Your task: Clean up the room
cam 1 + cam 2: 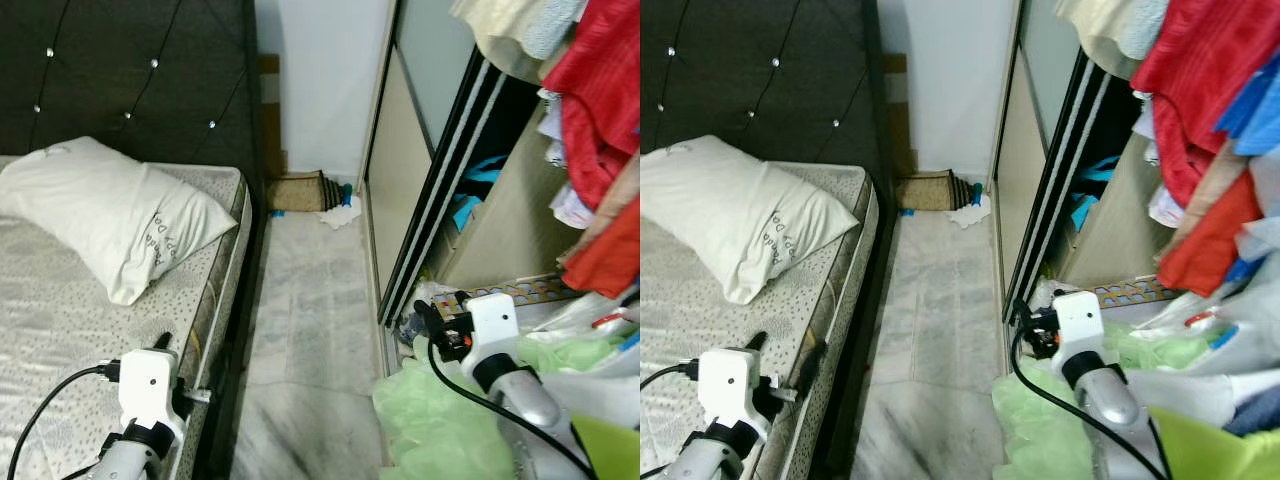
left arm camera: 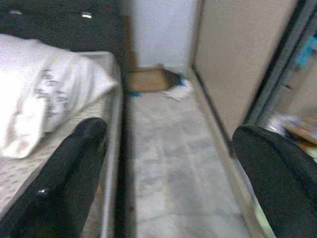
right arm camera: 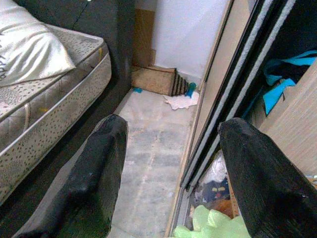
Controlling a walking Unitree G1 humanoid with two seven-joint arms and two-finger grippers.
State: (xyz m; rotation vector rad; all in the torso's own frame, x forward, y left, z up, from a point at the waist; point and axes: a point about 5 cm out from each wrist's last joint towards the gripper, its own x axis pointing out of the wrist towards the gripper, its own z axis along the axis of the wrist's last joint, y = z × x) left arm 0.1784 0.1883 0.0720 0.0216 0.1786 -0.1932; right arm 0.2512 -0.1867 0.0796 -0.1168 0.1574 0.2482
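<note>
Rag (image 1: 341, 214) lay on floor (image 1: 310, 330) by far wall; both pincers (image 2: 168, 163) (image 3: 173, 173) gaped empty; we feared snagging wardrobe clutter (image 1: 440, 420).

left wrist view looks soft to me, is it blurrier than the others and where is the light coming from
Yes: the left wrist view is smeared, the pillow print and floor tiles unreadable, the left gripper fingers soft-edged. The right wrist view is sharper, with crisp mattress speckle and the white rag distinct between the right gripper fingers. Both eye views are fairly sharp; light is even and brightest on the far wall.
</note>
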